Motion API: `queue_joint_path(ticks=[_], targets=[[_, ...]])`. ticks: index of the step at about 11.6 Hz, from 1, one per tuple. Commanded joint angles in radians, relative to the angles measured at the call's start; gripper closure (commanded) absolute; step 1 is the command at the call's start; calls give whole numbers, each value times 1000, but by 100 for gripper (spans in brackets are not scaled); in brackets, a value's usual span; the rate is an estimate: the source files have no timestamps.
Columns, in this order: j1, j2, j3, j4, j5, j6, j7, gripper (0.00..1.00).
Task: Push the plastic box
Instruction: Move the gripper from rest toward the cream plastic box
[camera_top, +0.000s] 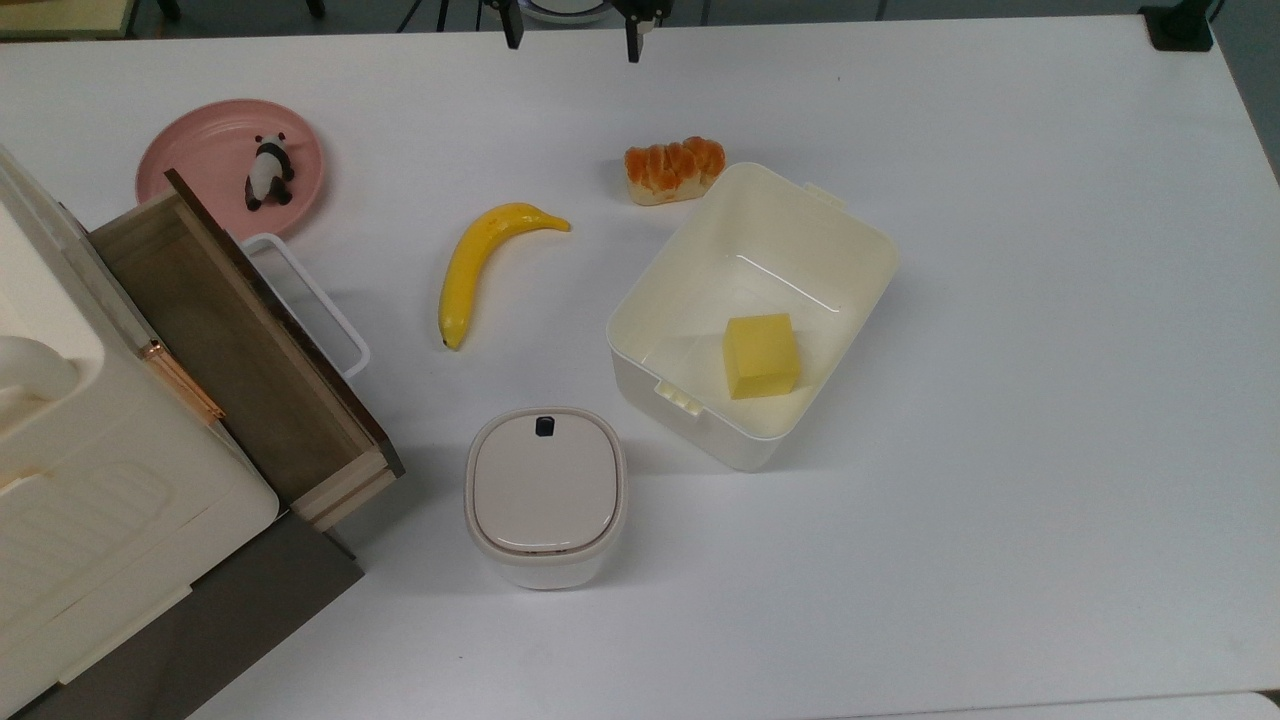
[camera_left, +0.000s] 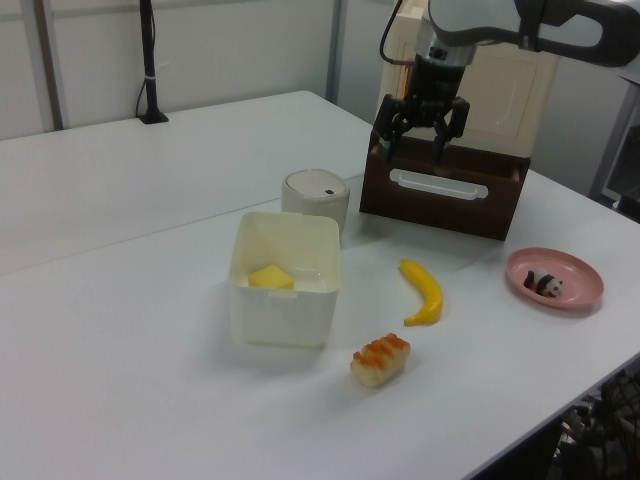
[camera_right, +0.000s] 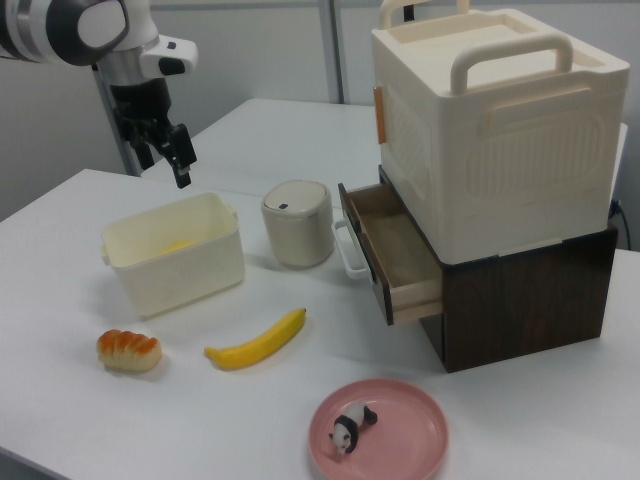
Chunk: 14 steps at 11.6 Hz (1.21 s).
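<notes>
Plastic box (camera_top: 752, 312) sits mid-table, open top, w/ a yellow cube (camera_top: 762, 355) inside, a little below the box's middle in the top view. Bin is closed, black button on lid, just beside the box at the top view's lower left, not touching. Pink plate (camera_top: 190, 160) at the top view's far left holds a small panda figure (camera_top: 269, 172). Cabinet (camera_right: 495, 130) stands at the right view's right w/ its wooden drawer (camera_top: 235, 345) pulled out; drawer looks bare inside. Bread roll (camera_top: 673, 169) lies just beside the box's far corner in the top view; banana (camera_top: 482, 262) lies between box and drawer, apart from both.

Gripper (camera_left: 420, 128) hangs in the air, jaws open, holding nothing, well apart from the box; in the left view it's in front of the cabinet, in the right view (camera_right: 162, 152) above the box.

Top view shows the cube whole; right view gives just a yellow glimpse over the box rim. Right view shows the cabinet's top handle; left view shows the drawer's white front handle (camera_left: 438, 184) face-on.
</notes>
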Motion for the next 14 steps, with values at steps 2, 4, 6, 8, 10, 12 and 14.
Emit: queue_joint_path(ticks=[2,4,6,8,10,12,14], targets=[[11,-7,21,-7,5,11,16,0],[13,-8,21,-10,5,9,1,0],[23,-8,23,-11,3,6,-19,0],[27,-8,23,-14,3,0,-42,0],[27,-4,26,-19,3,6,-66,0],[28,-2,45,-39,3,6,-115,0],[28,10,56,-39,3,7,-171,0]])
